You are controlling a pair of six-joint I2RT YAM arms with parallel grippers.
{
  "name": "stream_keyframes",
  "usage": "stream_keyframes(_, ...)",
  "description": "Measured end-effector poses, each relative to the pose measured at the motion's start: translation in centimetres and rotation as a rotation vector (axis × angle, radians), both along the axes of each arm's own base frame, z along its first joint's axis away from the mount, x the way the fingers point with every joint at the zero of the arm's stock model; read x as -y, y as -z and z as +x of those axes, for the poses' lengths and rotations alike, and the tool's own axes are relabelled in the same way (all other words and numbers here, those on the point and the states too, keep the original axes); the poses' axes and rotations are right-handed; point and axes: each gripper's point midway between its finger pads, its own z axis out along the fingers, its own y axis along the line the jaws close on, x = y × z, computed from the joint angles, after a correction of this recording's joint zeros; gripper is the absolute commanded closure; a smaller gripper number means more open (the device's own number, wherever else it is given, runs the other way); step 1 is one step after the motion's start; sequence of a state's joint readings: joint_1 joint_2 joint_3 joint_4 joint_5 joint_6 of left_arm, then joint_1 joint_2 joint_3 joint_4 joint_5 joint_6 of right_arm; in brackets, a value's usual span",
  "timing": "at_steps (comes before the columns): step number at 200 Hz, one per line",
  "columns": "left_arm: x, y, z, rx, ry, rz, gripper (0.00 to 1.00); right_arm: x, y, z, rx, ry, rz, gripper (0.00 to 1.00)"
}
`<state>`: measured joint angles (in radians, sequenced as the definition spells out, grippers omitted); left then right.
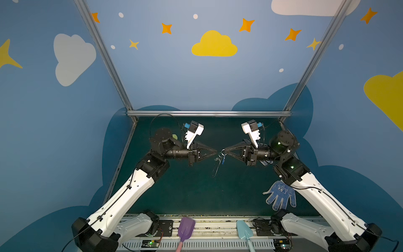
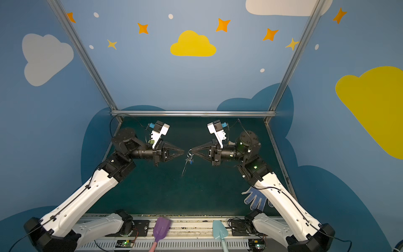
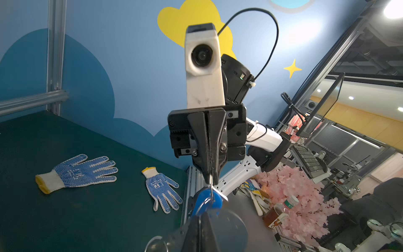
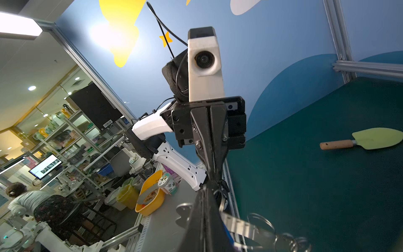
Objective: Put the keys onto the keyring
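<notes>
Both grippers meet tip to tip in mid-air above the green table (image 1: 185, 192). My right gripper (image 1: 225, 150) (image 4: 207, 192) is shut on a thin wire ring (image 1: 222, 151). From it hang the keys with their blue tag (image 1: 222, 161) (image 3: 206, 201) and the keyring, a grey plate seen edge-on in both top views (image 1: 216, 169) (image 2: 184, 169). The right wrist view shows a silver key (image 4: 184, 215) beside the jaws and the holed plate (image 4: 237, 224). My left gripper (image 1: 216, 151) (image 3: 201, 215) is shut; a wire loop reaches its tips, and I cannot tell whether it is pinched.
A blue-dotted glove (image 1: 280, 195) lies near the right arm and a second one (image 3: 76, 172) further back. A green trowel (image 4: 370, 138) lies on the table behind the left arm. A purple spade (image 1: 185, 227) and a pale blue one (image 1: 244, 232) stand at the front edge.
</notes>
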<state>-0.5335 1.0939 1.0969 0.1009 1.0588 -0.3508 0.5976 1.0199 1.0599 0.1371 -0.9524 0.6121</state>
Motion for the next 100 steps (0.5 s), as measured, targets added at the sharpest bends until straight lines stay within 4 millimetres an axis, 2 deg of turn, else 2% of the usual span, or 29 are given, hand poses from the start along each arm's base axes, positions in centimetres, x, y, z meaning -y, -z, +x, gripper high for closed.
stream_keyframes(33,-0.1,-0.16,0.26,0.003,-0.017,-0.005,0.96,-0.16,0.03,-0.57,0.043,0.009,-0.005,1.0)
stream_keyframes(37,-0.1,-0.15,0.27,0.002,-0.017,-0.005,0.91,-0.19,0.07,-0.59,0.045,0.009,-0.006,1.0)
stream_keyframes(48,-0.09,-0.13,0.25,0.003,-0.015,-0.005,0.71,-0.27,0.17,-0.7,0.047,0.006,-0.009,1.0)
stream_keyframes(65,-0.01,0.0,0.06,-0.012,0.004,-0.002,0.63,-0.35,0.27,-0.67,0.047,0.003,-0.012,1.0)
stream_keyframes(100,0.36,0.63,-0.48,-0.045,0.073,0.015,0.7,-0.56,0.56,-0.52,0.028,-0.006,-0.018,1.0)
